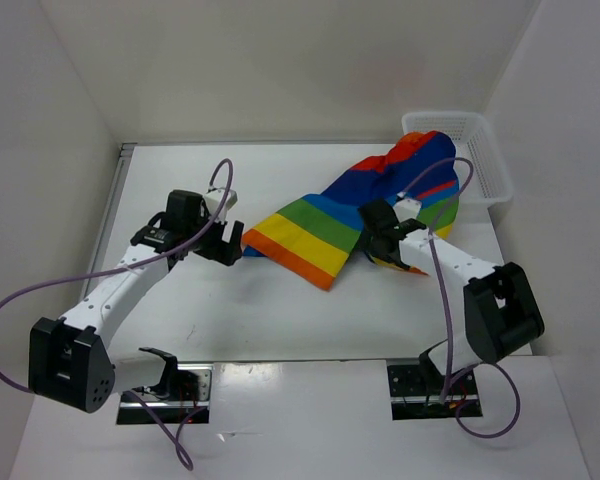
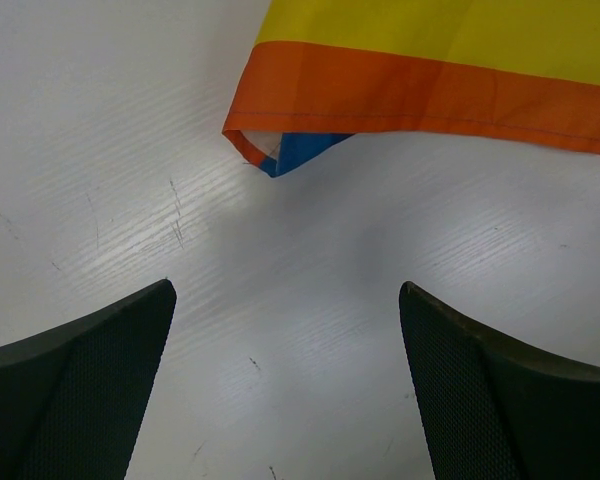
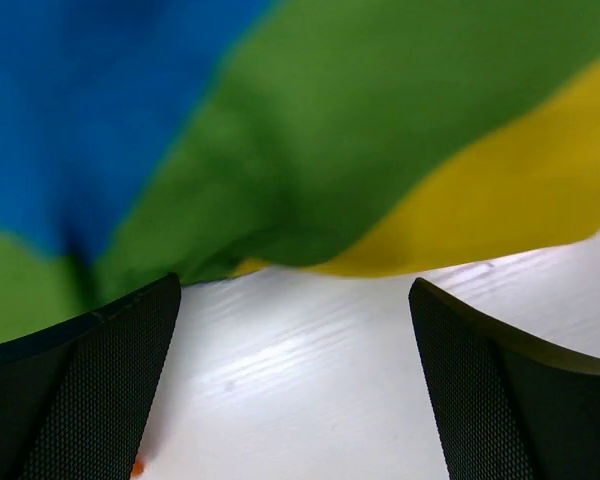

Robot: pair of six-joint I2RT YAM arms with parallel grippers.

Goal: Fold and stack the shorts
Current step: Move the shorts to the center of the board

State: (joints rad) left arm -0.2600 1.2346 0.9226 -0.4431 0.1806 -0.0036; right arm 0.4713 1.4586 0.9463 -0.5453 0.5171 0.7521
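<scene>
The rainbow-striped shorts (image 1: 350, 215) lie spread on the white table, one end resting against the basket at the back right. My left gripper (image 1: 230, 248) is open and empty just left of the shorts' orange-edged corner (image 2: 280, 135), with bare table between its fingers (image 2: 90, 380). My right gripper (image 1: 372, 243) is open and empty at the shorts' near edge. Green, blue and yellow cloth (image 3: 330, 130) fills the top of the right wrist view, just beyond the fingertips (image 3: 110, 370). The drawstring is hidden.
A white mesh basket (image 1: 480, 150) stands at the back right corner, partly under the shorts. White walls close in the table on the left, back and right. Purple cables loop over both arms.
</scene>
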